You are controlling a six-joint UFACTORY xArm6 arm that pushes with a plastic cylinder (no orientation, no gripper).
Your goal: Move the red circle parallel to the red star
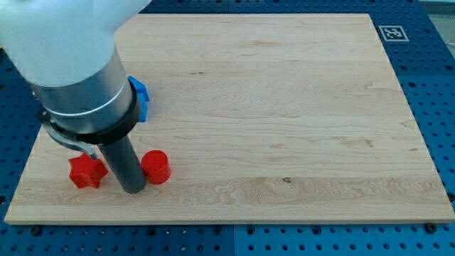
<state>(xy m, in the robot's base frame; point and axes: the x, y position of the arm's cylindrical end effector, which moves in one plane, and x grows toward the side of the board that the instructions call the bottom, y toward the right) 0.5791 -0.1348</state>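
Observation:
The red circle stands near the board's bottom left, at about the same height in the view as the red star, which lies to its left. My tip is down on the board between them, right against the circle's left side and a little apart from the star. The arm's large grey and white body covers the view's upper left.
Two blue blocks show partly at the arm's right edge; the other blocks of that cluster are hidden behind the arm. The wooden board fills most of the view. A black and white marker sits at its top right corner.

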